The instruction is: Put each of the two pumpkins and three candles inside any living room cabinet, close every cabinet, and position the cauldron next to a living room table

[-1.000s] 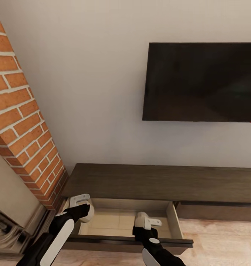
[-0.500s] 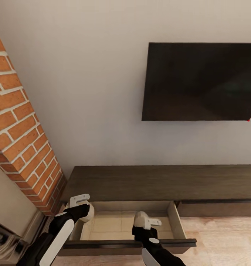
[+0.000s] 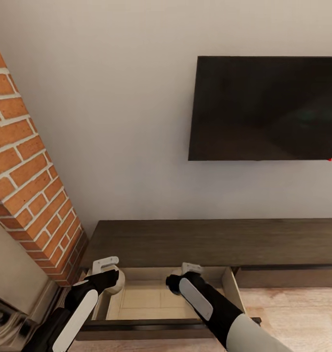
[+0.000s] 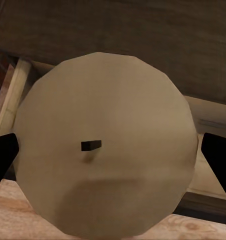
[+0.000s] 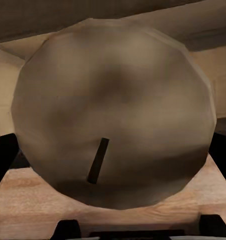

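Note:
The cabinet [image 3: 210, 242] is a long, low dark wood console against the wall, with its left drawer [image 3: 141, 299] pulled out and showing a pale beige inside. My left gripper [image 3: 106, 268] hangs over the drawer's left end, shut on a candle [image 3: 116, 283]. In the left wrist view that candle's [image 4: 105, 145] flat pale top and dark wick sit between the black fingers [image 4: 3, 157]. My right gripper [image 3: 191, 269] is over the drawer's back right part, shut on a second candle [image 5: 113, 115] held between its fingers [image 5: 222, 155]. The pumpkins and the cauldron are out of view.
A red brick chimney [image 3: 24, 161] rises at the left, close to my left arm, with a fireplace surround [image 3: 9, 274] below it. A black TV [image 3: 266, 107] hangs on the wall above the console. Light wood floor [image 3: 298, 313] lies to the right of the open drawer.
My right arm has swung in over the drawer and carried its candle toward the back. The view shifted slightly. The left arm has stayed put.

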Motion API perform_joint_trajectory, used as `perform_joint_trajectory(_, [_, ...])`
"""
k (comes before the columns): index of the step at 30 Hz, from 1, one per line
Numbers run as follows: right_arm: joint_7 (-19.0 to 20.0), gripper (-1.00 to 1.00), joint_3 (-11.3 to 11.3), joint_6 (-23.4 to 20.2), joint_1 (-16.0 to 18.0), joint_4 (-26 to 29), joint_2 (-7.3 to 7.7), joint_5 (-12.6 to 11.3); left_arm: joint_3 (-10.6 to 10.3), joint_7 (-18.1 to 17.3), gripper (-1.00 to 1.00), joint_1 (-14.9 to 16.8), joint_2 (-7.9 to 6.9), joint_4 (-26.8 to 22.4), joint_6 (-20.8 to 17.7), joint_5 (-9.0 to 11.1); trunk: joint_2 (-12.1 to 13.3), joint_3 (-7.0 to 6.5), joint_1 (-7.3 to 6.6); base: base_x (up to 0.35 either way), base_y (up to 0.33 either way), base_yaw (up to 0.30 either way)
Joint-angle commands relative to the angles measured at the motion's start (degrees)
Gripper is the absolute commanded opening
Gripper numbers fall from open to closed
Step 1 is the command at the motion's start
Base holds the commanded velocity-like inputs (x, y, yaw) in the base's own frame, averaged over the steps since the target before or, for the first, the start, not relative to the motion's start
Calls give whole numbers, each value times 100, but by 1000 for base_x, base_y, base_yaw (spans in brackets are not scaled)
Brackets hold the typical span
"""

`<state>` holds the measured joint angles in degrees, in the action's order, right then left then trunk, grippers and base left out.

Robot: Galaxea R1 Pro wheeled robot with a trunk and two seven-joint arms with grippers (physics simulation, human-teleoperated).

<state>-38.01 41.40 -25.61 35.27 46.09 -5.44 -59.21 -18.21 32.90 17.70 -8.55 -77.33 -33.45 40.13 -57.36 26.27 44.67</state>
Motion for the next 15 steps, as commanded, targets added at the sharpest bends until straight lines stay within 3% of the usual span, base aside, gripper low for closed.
perform_joint_trajectory(1, [-71, -100, 12, -117, 126, 14, 5, -103, -12, 61, -100, 5, -5, -10, -7, 63, -5, 7, 1, 0, 0, 0])
perform_joint_trajectory(5, [-111, -100, -4, -413, 391, 23, 3, -210, -22, 66, -100, 5, 1, 25, -20, 104, -5, 7, 1, 0, 0, 0])
perform_joint_trajectory(11, [-132, -100, -87, -859, 529, -30, -4, -226, -39, 70, -100, 36, 61, 149, -52, 157, -5, 7, 1, 0, 0, 0])
perform_joint_trajectory(13, [-138, -100, -91, -964, 548, -49, -3, -224, -60, 73, -100, 101, 278, 420, -56, 153, -5, 7, 1, 0, 0, 0])
perform_joint_trajectory(15, [-133, -100, -95, -1001, 567, -82, -2, -223, -76, 76, -100, 309, 608, 871, -59, 111, -5, 7, 1, 0, 0, 0])
